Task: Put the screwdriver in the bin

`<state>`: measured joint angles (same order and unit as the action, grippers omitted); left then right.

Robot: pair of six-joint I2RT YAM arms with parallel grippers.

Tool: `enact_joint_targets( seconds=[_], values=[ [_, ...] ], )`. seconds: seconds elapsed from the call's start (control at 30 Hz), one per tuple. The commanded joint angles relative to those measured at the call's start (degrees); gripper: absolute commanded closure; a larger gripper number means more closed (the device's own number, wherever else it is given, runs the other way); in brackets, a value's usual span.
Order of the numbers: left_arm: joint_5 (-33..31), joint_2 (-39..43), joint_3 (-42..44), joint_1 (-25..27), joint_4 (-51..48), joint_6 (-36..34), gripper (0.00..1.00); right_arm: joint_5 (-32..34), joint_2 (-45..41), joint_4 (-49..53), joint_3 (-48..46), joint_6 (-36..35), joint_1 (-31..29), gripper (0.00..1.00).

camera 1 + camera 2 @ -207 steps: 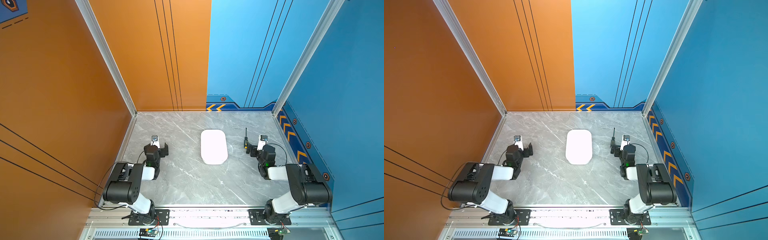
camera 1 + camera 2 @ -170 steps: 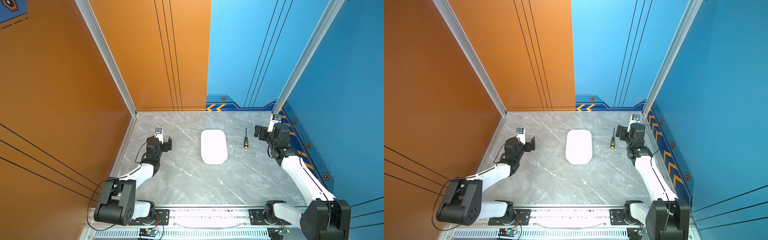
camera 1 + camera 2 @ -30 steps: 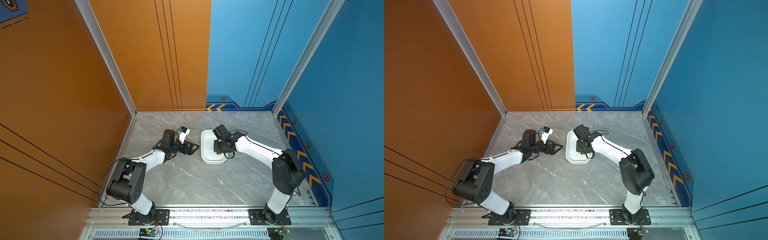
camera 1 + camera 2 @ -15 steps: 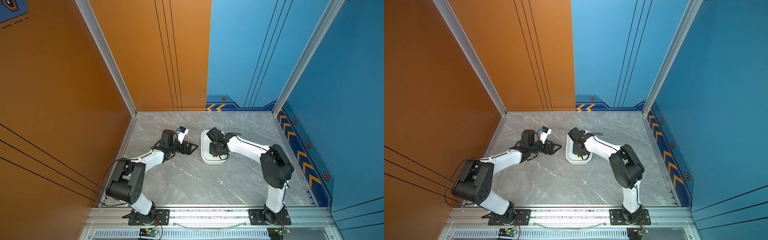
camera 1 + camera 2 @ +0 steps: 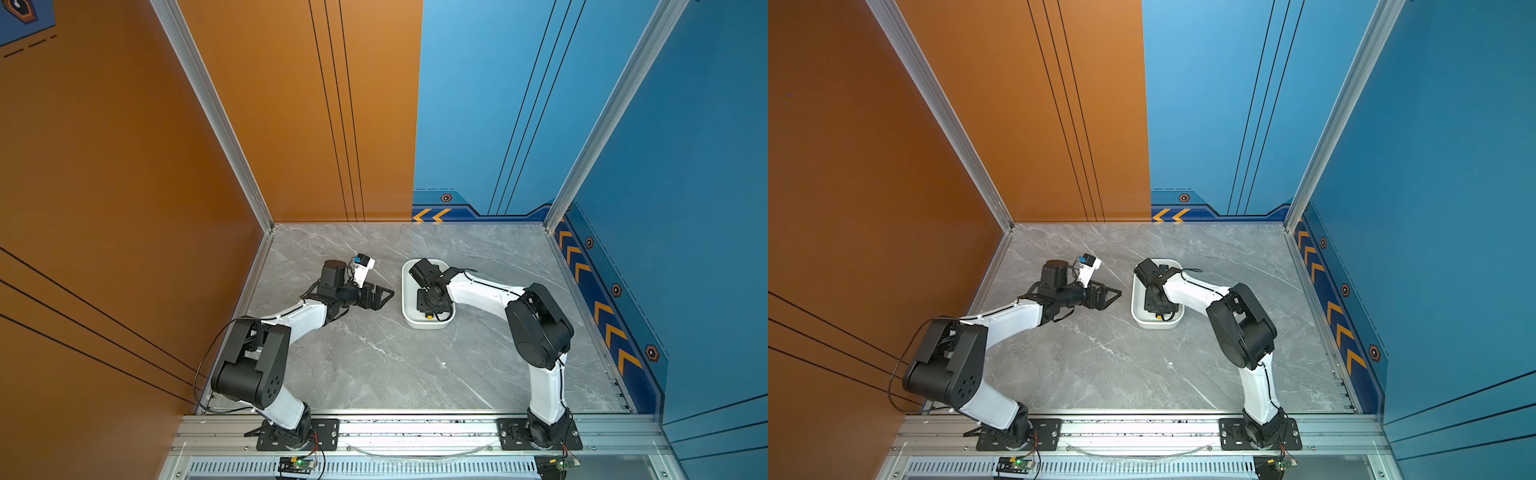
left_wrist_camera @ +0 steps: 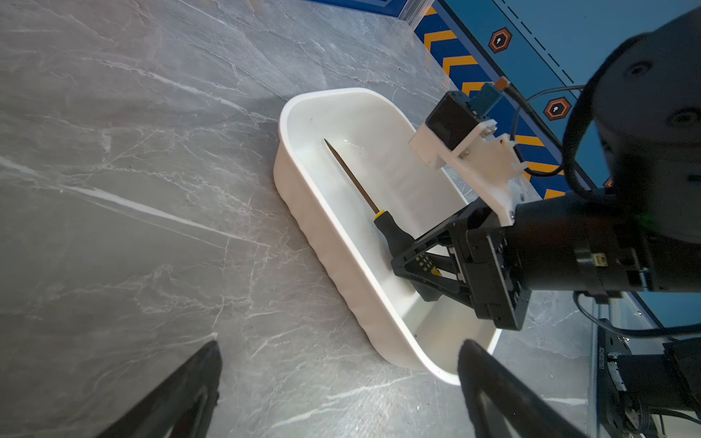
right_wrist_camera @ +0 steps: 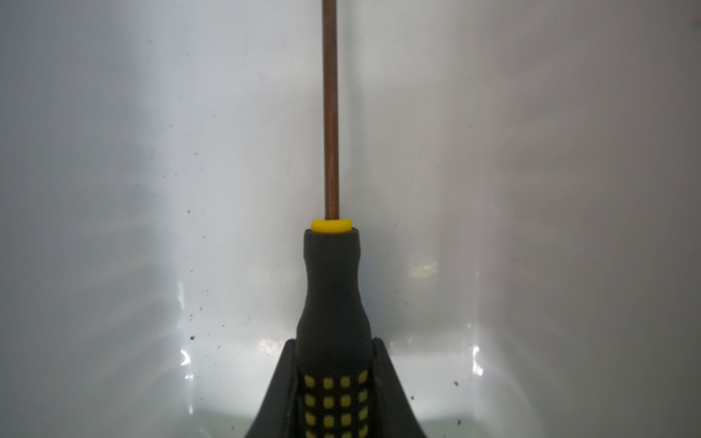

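Observation:
The white bin (image 5: 405, 299) (image 5: 1135, 299) stands mid-table. The screwdriver (image 6: 390, 232) lies lengthwise inside it, thin shaft toward the bin's far end. In both top views only its yellow end cap (image 5: 428, 316) (image 5: 1158, 317) shows under the arm. My right gripper (image 5: 430, 306) (image 5: 1156, 306) (image 6: 414, 265) is down in the bin (image 6: 333, 242), shut on the black, yellow-dotted handle (image 7: 333, 295); its fingers (image 7: 383, 379) flank it. My left gripper (image 5: 385, 296) (image 5: 1113, 296) (image 6: 339, 345) is open just left of the bin, holding nothing.
The grey marble table (image 5: 374, 365) is walled in orange at the left and back (image 5: 124, 166) and blue at the right (image 5: 685, 208). The arm bases sit on the rail (image 5: 415, 428) at the front edge. The right arm's elbow (image 5: 540, 324) rises right of the bin.
Earlier the screwdriver lay on the table right of the bin. Over the last second the right gripper, shut on it, shifted slightly left inside the bin and its elbow swung in. The left gripper barely moved.

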<state>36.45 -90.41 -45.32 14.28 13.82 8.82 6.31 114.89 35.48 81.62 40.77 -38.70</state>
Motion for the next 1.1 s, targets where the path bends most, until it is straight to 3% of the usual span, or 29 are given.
enact_joint_targets(
  seconds=[0.0,0.17,0.43,0.57,0.83,0.97,1.07],
  values=[
    [0.0,1.0,0.6,-0.7,-0.6,-1.0,0.02,1.0,1.5,1.0,1.9,0.3,-0.3,0.97],
    [-0.1,1.0,0.7,-1.0,-0.6,-1.0,0.02,0.8,2.2,0.8,2.2,0.2,-0.3,0.73],
    [-0.2,1.1,0.8,-1.2,-0.6,-1.2,0.02,0.4,1.6,0.8,2.6,-0.4,-0.2,0.58],
    [-0.3,1.7,0.8,-1.6,-0.7,-1.3,0.02,-0.2,-0.8,1.0,2.9,-1.5,-0.1,0.42],
    [-6.7,8.3,3.4,-6.3,-2.2,-2.7,0.02,1.7,-12.3,3.5,1.1,-8.5,2.7,0.34],
    [-12.9,13.6,5.1,-9.9,-4.0,-7.2,0.02,3.7,-22.7,2.2,-2.9,-17.5,7.7,0.34],
    [-17.8,15.1,6.1,-11.8,-3.6,-9.6,0.02,1.7,-30.2,-3.9,-9.0,-25.6,13.9,0.32]
  ],
)
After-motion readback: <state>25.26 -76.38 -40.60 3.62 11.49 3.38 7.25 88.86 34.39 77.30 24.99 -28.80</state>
